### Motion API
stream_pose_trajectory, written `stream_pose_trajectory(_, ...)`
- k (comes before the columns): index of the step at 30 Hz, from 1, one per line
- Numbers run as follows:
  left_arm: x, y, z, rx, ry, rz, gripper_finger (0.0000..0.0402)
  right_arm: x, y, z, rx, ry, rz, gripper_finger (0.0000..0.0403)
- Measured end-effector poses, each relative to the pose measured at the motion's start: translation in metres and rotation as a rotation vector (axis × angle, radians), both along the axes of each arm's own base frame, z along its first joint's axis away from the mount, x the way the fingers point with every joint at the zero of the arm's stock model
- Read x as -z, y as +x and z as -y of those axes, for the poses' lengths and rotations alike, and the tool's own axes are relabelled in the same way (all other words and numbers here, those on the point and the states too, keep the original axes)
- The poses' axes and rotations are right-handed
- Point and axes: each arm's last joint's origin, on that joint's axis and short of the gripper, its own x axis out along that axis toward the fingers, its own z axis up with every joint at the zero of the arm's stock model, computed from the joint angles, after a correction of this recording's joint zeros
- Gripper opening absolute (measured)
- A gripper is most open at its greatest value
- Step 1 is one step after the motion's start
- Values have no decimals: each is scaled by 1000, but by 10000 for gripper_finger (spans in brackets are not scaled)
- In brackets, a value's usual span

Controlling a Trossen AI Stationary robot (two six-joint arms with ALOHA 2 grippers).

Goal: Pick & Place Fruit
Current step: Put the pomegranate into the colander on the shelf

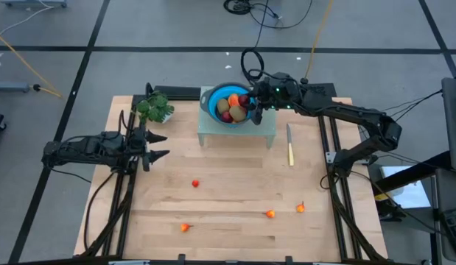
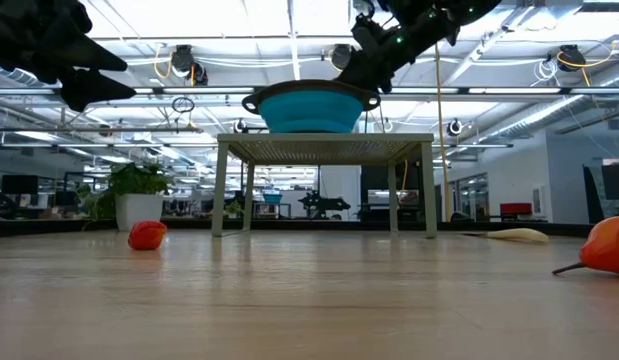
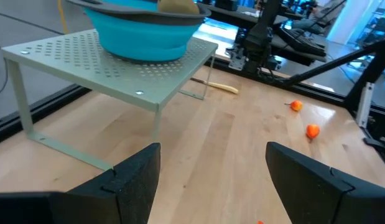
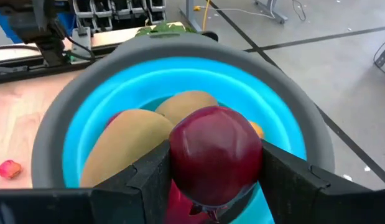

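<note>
- The right gripper (image 1: 254, 104) hovered over the 3 o'clock rim of the blue bowl (image 1: 210, 107), its fingers clamped on a dark red round fruit (image 4: 216, 151) held above the bowl's inside.
- The bowl sat on a pale perforated stand (image 1: 266, 134) at the table's (image 1: 228, 228) 12 o'clock edge.
- Inside the bowl lay two brown kiwi-like ovals (image 4: 124, 149), a longer orange-red piece (image 1: 233, 99) and another dark red piece under the held one.
- Four tiny orange-red fruits (image 1: 195, 183) lay loose on the table, scattered from centre toward 5 and 7 o'clock.
- The left gripper (image 1: 160, 145) waited at the 9 o'clock side, fingers spread apart and holding nothing.
- The green leafy bunch (image 1: 155, 108) sat at 11 o'clock; the yellow-handled knife (image 1: 290, 146) lay just at 3 o'clock of the stand.
</note>
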Motion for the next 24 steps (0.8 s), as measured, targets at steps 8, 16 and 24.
stream_pose_trajectory(8, 0, 0, 0, -10, 0, 0, 292, 1, -3, 5, 17, 4, -7, 201)
stream_pose_trajectory(16, 0, 0, 0, -10, 1, 0, 292, 0, -2, 4, 5, 6, 0, 201)
stream_pose_trajectory(24, 0, 0, 0, -9, 2, 0, 292, 0, -2, 2, -46, 47, 16, 201)
